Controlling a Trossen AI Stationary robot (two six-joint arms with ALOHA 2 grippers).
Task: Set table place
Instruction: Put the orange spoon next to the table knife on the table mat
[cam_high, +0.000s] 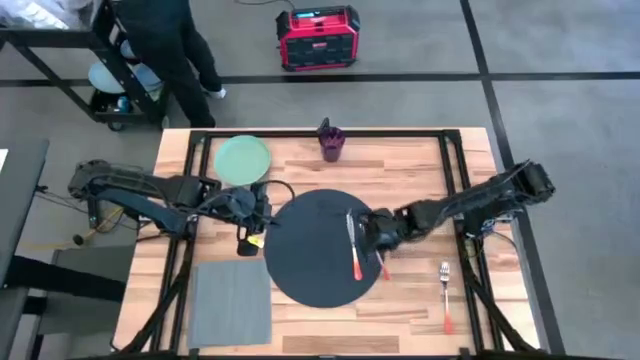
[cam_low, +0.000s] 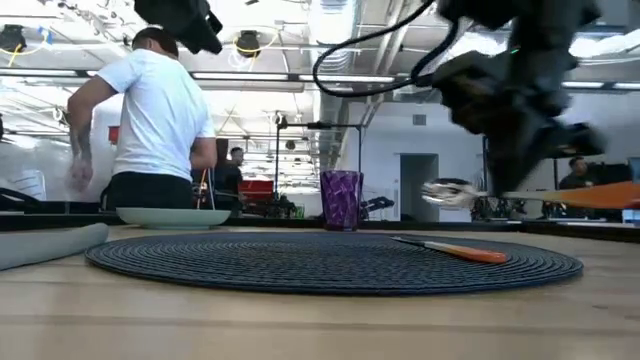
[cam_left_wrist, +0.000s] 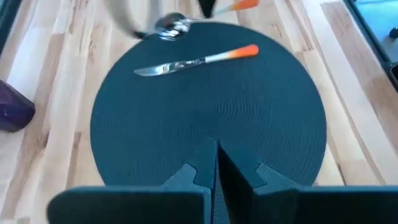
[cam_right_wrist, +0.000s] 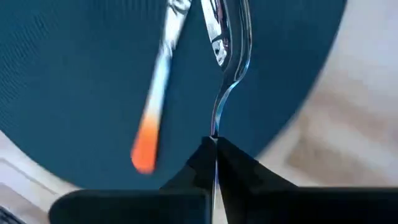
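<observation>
The place, a round dark mat (cam_high: 318, 252), lies in the middle of the table (cam_high: 420, 170). An orange-handled knife (cam_high: 353, 245) rests flat on the mat's right part. My right gripper (cam_high: 373, 232) hangs over the mat's right edge, shut on an orange-handled spoon (cam_low: 470, 195), which is held above the mat. My left gripper (cam_left_wrist: 216, 168) is shut on nothing and hovers high over the mat's left edge (cam_high: 270, 230). A pale green plate (cam_high: 243, 160) and a purple cup (cam_high: 331, 142) stand at the far side. My right gripper pinches the spoon's metal neck (cam_right_wrist: 215, 127) between its two fingers, just behind the bowl (cam_right_wrist: 229, 37). The fingers slant down from the table's right side. The spoon is lifted clear of the mat and roughly level, with its orange handle (cam_low: 605, 195) trailing back toward the right.
A grey napkin (cam_high: 232, 303) lies at the near left. An orange-handled fork (cam_high: 446, 295) lies on bare wood at the near right. A black rail frame (cam_high: 455, 160) runs along the table. Beyond the far edge, a person (cam_low: 150, 120) stands by a black cart (cam_high: 110, 60).
</observation>
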